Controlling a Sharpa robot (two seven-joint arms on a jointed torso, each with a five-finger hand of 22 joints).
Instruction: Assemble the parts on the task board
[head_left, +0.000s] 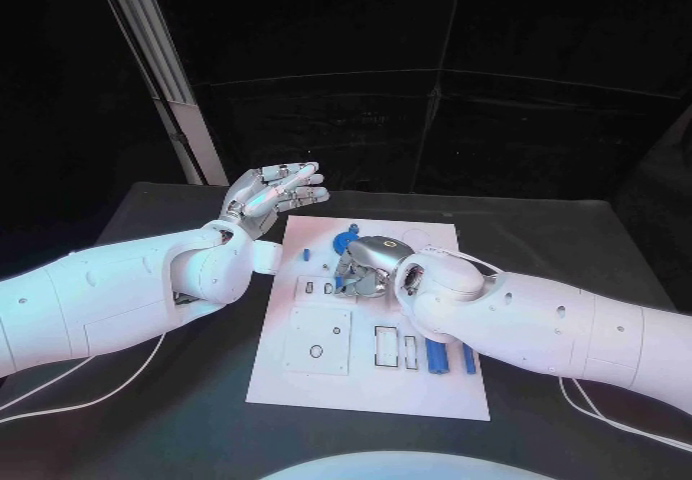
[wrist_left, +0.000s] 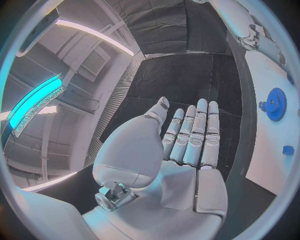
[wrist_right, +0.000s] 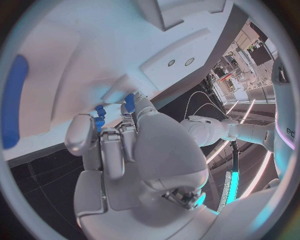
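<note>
Black cloth hangs behind the dark tabletop (head_left: 577, 250), where the white task board (head_left: 368, 385) lies in the middle. A blue gear (head_left: 343, 241) stands near the board's far end, a small blue part (head_left: 306, 255) lies just beside it, and long blue parts (head_left: 437, 353) sit by the slots near the right edge. The right arm crosses over the board's right side. The right hand (head_left: 364, 267) is bent down onto the board's middle, fingers curled together around small blue pieces (wrist_right: 100, 112); whether they are gripped I cannot tell. The left hand (head_left: 271, 195) hovers off the board's far left corner, fingers straight and spread, holding nothing.
</note>
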